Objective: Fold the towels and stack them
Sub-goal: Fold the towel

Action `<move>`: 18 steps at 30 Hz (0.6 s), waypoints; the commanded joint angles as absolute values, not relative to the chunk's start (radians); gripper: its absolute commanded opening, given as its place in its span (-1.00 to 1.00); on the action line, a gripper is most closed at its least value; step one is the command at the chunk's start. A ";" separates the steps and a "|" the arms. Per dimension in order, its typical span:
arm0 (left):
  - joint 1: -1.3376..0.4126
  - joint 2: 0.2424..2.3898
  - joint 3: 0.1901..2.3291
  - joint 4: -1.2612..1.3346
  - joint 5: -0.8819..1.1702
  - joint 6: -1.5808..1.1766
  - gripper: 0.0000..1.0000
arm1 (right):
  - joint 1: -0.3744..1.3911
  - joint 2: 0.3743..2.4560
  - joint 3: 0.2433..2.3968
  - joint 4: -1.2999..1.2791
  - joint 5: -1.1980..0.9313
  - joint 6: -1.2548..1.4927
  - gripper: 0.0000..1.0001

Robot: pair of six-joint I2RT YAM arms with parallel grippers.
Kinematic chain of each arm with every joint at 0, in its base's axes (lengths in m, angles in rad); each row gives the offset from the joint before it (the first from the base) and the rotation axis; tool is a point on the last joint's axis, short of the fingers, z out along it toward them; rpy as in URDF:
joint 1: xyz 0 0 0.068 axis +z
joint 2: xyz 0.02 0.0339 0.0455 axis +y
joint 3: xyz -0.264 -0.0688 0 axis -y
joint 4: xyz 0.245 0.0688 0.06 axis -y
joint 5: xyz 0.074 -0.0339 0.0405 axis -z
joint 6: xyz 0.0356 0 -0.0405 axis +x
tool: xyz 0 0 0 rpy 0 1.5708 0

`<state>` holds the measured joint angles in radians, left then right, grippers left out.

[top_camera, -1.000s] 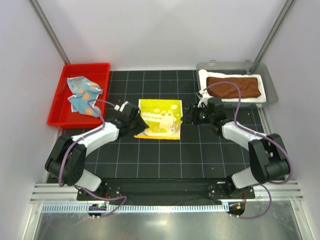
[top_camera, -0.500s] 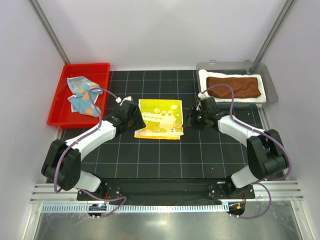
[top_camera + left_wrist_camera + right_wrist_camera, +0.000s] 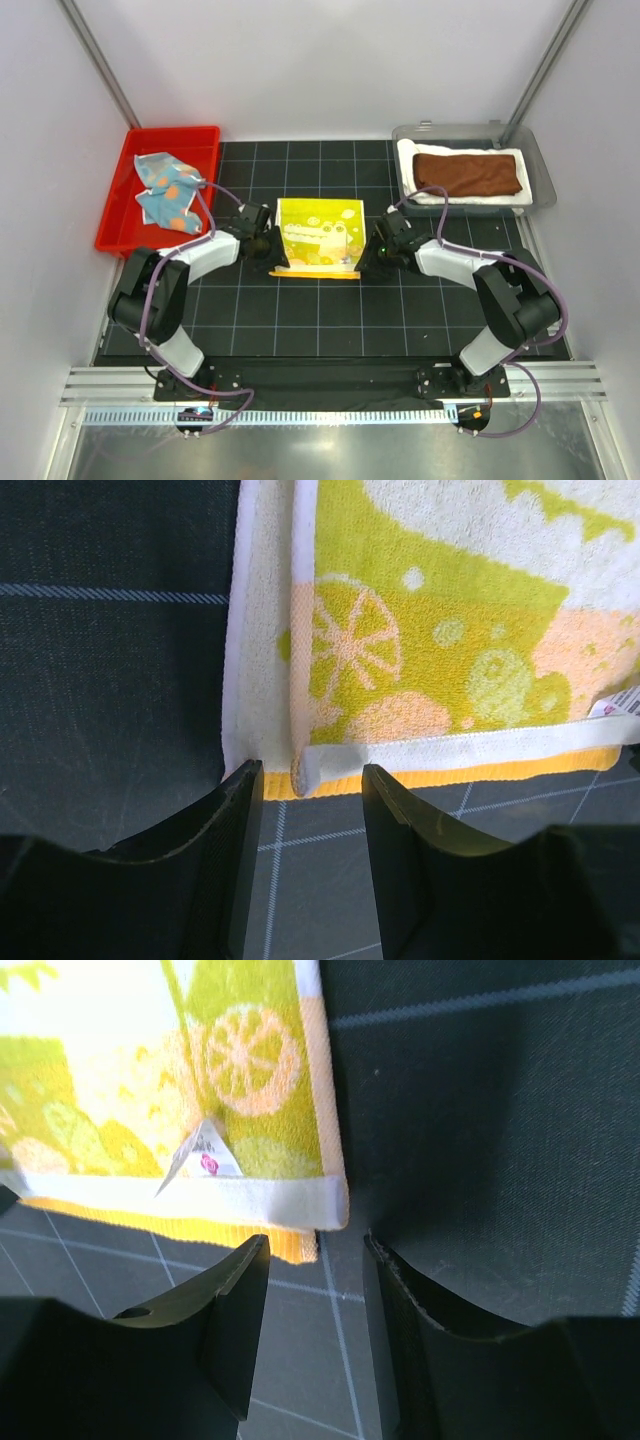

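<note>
The yellow towel with green cartoon print (image 3: 320,235) lies folded flat on the black mat. My left gripper (image 3: 272,245) is open at its near left corner; in the left wrist view the corner (image 3: 300,770) sits just ahead of the fingertips (image 3: 245,780). My right gripper (image 3: 370,250) is open at the near right corner, seen in the right wrist view (image 3: 330,1215). The rust-brown towel (image 3: 468,173) lies folded on the white towel (image 3: 455,196) in the grey tray. The light blue towel with orange spots (image 3: 165,188) lies crumpled in the red bin.
The red bin (image 3: 130,240) stands at the back left and the grey tray (image 3: 540,185) at the back right. The black gridded mat (image 3: 320,320) covers the table. Cables loop over both arms.
Both grippers have moved toward the front and down to the near corners of the yellow towel. The towel has stayed in place.
</note>
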<state>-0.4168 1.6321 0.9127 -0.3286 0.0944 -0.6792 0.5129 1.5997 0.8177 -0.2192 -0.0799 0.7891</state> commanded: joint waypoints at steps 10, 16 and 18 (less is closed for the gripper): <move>-0.416 1.672 0.919 -0.284 0.135 -0.673 -0.16 | 0.511 1.540 0.739 -0.141 0.069 0.979 0.00; -0.416 1.643 0.928 -0.331 0.106 -0.672 -0.28 | 0.509 1.554 0.718 -0.106 0.103 1.002 -0.07; -0.414 1.635 0.936 -0.342 0.094 -0.667 -0.35 | 0.509 1.557 0.707 -0.081 0.112 1.011 -0.17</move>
